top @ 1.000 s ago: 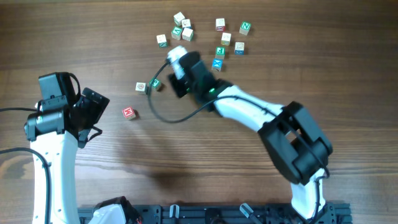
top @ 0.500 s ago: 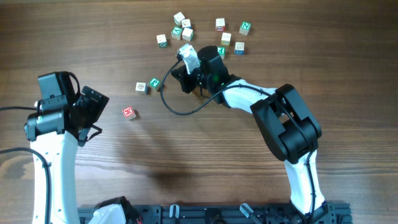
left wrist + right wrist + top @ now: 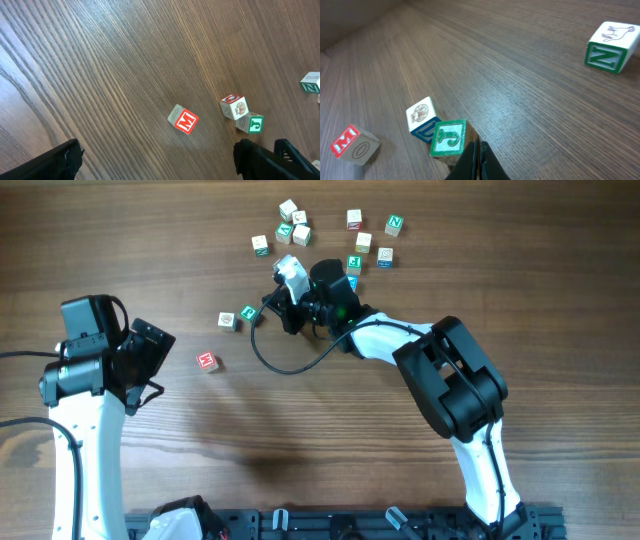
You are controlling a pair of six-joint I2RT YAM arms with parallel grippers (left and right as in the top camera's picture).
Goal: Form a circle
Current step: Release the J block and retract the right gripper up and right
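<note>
Right gripper [image 3: 476,156], fingers pressed together on nothing, just right of the green J cube [image 3: 448,136]: we judge a careless sweep could knock it into its blue-lettered neighbour [image 3: 422,121], while most other letter cubes [image 3: 300,232] lie loose at the far side, no ring formed.

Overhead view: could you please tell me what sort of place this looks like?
Probably a robot test bench: a wood-grain table, two white robot arms based at its near edge, and small letter cubes scattered on it.
</note>
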